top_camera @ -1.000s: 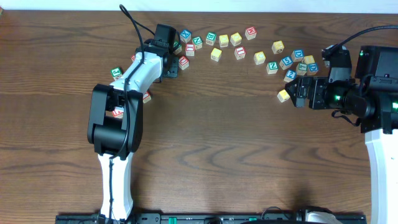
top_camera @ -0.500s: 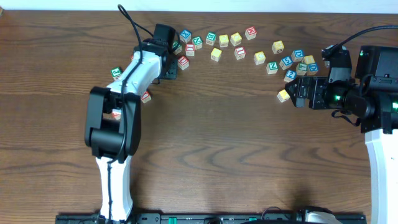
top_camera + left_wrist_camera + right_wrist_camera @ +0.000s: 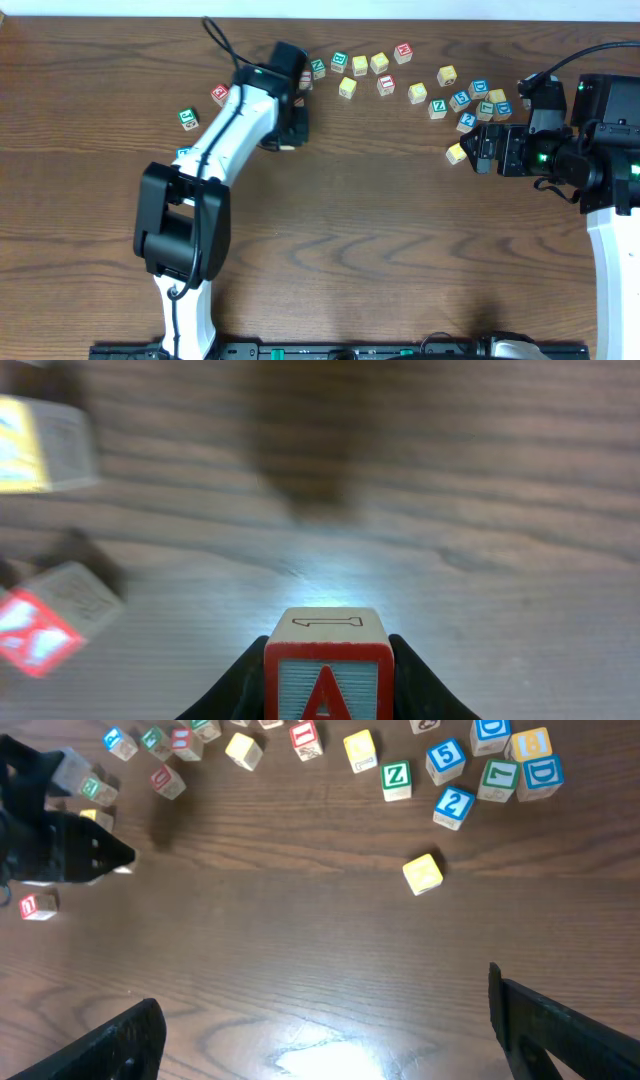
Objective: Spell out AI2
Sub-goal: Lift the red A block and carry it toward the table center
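From overhead, the left arm reaches across the table [image 3: 330,220] and its left gripper [image 3: 289,140] sits just below the scatter of cubes along the far edge. That puts it over bare wood, probably to carry its cube clear of the clutter to a spot where the word can be laid out. The right gripper [image 3: 482,150] waits at the right side, just beside a plain yellow cube [image 3: 456,153], out of the left arm's way. The 2 [image 3: 467,120] lies near it in the right-hand cluster. A red-framed cube in the middle of the row looks like the I [image 3: 386,85], though the letter is too small there to be sure.

The left wrist view shows the left gripper [image 3: 327,665] pinching the A [image 3: 327,685] by its two sides, upright, with the letter facing the camera. The side grip leaves the bottom face free to set down flat. Two blurred cubes lie off to the left, well apart from it.

In the right wrist view the right gripper [image 3: 325,1010] is spread wide and holds nothing, its fingers [image 3: 110,1045] at the lower corners. The 2 [image 3: 452,805] lies ahead near the yellow cube [image 3: 422,873], so this arm seems best placed to fetch it. The I [image 3: 304,734] lies farther along the top edge.
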